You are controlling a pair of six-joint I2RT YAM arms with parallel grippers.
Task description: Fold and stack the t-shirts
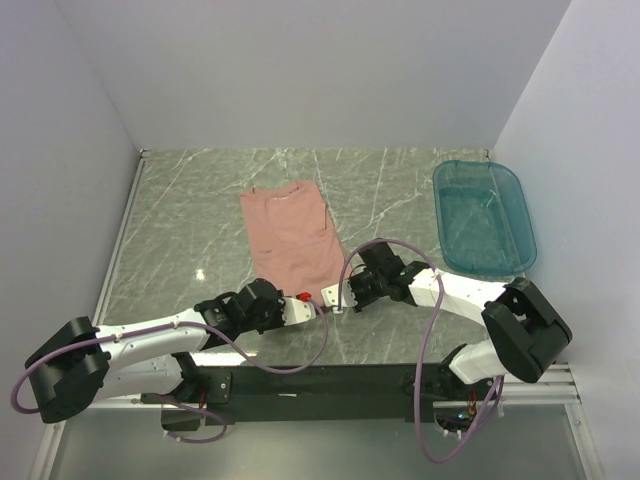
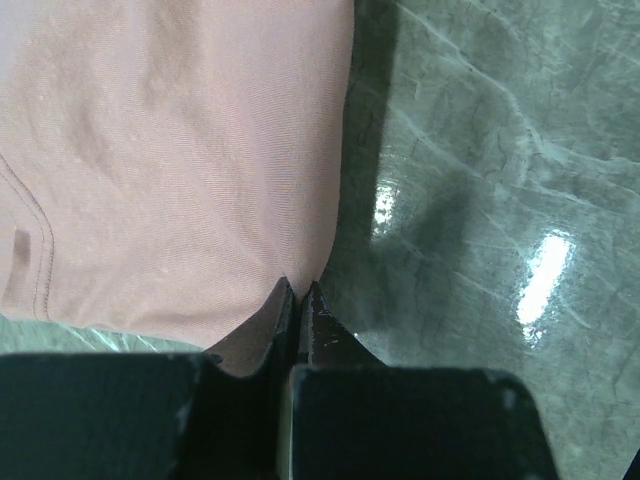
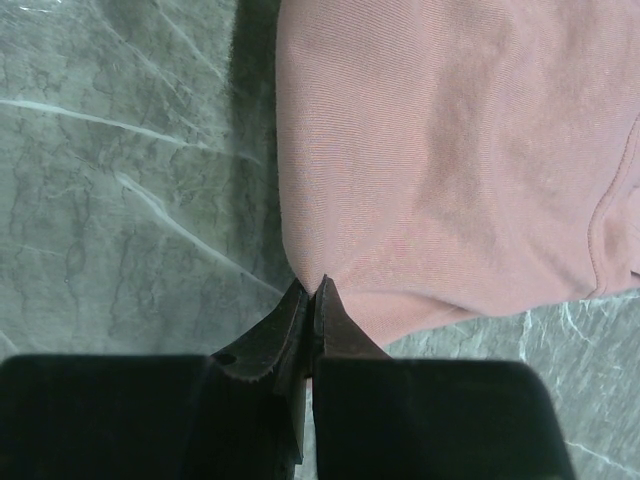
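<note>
The dusty-pink t-shirt (image 1: pixel 290 235) lies flat on the marble table as a long folded strip, collar end far from the arms. My left gripper (image 1: pixel 322 306) holds its near left corner and my right gripper (image 1: pixel 338 300) its near right corner. In the left wrist view, the left gripper (image 2: pixel 300 285) is shut, pinching the edge of the t-shirt (image 2: pixel 170 150) where its side edge meets the hem. The right wrist view shows the right gripper (image 3: pixel 313 282) shut on a rounded corner of the t-shirt (image 3: pixel 450 150). The cloth puckers slightly at both tips. No print shows.
A translucent teal plastic tub (image 1: pixel 485 220) sits empty at the back right of the table. White walls close in the table (image 1: pixel 180 230) on the left, back and right. Purple cables loop off both arms.
</note>
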